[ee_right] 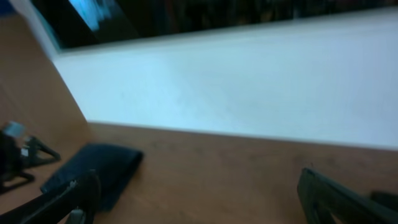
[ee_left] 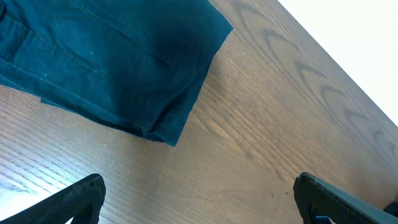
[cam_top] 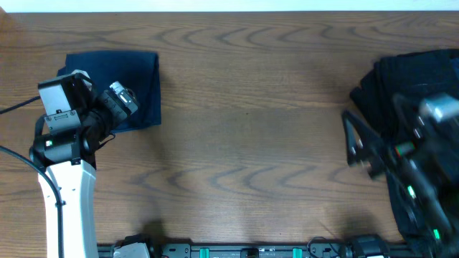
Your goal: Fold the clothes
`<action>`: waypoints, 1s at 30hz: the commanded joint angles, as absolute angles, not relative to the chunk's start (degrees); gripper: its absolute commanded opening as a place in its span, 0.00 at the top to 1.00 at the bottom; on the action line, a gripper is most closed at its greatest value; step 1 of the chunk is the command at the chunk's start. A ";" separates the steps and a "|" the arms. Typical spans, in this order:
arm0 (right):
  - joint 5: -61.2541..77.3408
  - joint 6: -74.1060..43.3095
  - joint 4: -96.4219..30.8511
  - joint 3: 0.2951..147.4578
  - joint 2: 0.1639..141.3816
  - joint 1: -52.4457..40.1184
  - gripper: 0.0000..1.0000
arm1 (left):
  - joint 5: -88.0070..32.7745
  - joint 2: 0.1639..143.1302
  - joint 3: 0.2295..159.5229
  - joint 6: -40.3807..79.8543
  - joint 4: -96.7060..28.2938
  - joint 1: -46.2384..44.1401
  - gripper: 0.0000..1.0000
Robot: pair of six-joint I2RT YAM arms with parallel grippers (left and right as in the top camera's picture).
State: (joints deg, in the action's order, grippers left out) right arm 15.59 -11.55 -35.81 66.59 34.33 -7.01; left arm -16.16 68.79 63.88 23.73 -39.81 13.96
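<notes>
A folded navy garment point(cam_top: 133, 82) lies flat at the table's far left; the left wrist view shows its corner and hem point(ee_left: 124, 68). My left gripper point(ee_left: 199, 190) hovers open above the garment, holding nothing. A heap of dark clothes point(cam_top: 409, 79) sits at the far right edge. My right gripper point(cam_top: 358, 143) is blurred beside that heap, open and empty. Its wrist view looks across the table, fingers point(ee_right: 78, 199) wide apart, with the folded garment point(ee_right: 99, 171) small in the distance.
The wooden table point(cam_top: 251, 122) stretches between the two arms. A white wall point(ee_right: 236, 81) runs behind the table's far edge. The left arm's white link point(cam_top: 68, 201) rises from the front left. Arm bases line the front edge point(cam_top: 251, 251).
</notes>
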 commanded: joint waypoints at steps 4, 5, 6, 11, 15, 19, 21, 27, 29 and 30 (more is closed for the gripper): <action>14.72 -11.07 -37.74 64.31 23.92 -7.68 0.01 | -16.03 68.90 63.99 23.14 -39.86 13.74 0.02; 14.41 -11.09 -37.71 63.11 22.09 -7.68 0.01 | -16.05 68.90 63.99 23.14 -39.86 13.74 0.02; 13.93 -11.09 -37.74 61.95 20.53 -7.68 0.01 | -16.03 68.90 63.99 23.14 -39.86 13.74 0.02; 12.34 -11.09 -35.27 52.84 12.67 -7.77 0.01 | -16.05 68.90 63.99 23.14 -39.86 13.74 0.02; 12.05 -11.09 -30.20 44.31 7.18 -7.94 0.01 | -16.05 68.90 63.99 23.14 -39.86 13.74 0.02; 10.87 -11.11 -24.75 36.05 1.61 -7.94 0.01 | -16.05 68.90 63.99 23.14 -39.86 13.74 0.02; 10.70 -11.11 -21.78 32.82 0.25 -7.90 0.01 | -16.03 68.90 63.99 23.14 -39.86 13.74 0.02; 8.67 -11.09 -15.03 26.72 0.34 -8.01 0.01 | -16.03 68.90 63.99 23.14 -39.86 13.74 0.02; 7.46 -11.11 -11.49 23.53 0.34 -8.01 0.01 | -16.03 68.90 63.99 23.14 -39.86 13.74 0.02; 6.94 -11.11 -9.87 22.00 0.34 -8.01 0.01 | -16.05 68.90 63.99 23.14 -39.86 13.74 0.02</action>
State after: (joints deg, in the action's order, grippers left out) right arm 9.69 -11.53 -11.84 25.23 0.82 -7.38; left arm -16.16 68.79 63.88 23.73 -39.83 13.96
